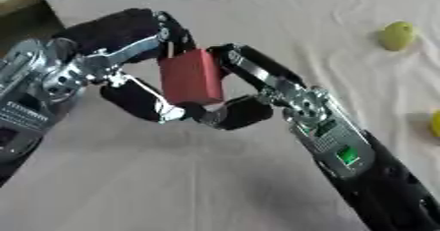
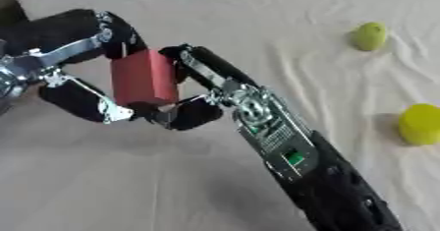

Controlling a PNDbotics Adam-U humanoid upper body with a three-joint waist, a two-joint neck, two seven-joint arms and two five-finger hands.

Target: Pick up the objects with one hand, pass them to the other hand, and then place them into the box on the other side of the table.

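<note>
A creased beige cloth covers the table (image 1: pixel 215 186). Both hands, left (image 1: pixel 129 77) and right (image 1: pixel 249 90), curl fingers round a red block (image 1: pixel 191 77). A yellow-green fruit and a yellow cylinder lie well right.

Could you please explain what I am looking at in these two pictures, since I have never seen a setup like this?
Both pictures come from one stereo camera in a humanoid robot's head, its left eye and right eye, looking down at a table covered with a pale cloth. The two black and silver limbs are its arms. The left hand comes in from the left, the right hand from the right. Between them they hold a red block, fingers of both curled round it above the cloth, as in a handover. To the right lie a yellow-green fruit and a yellow round object. At the upper left is the corner of a brown cardboard box.
</note>
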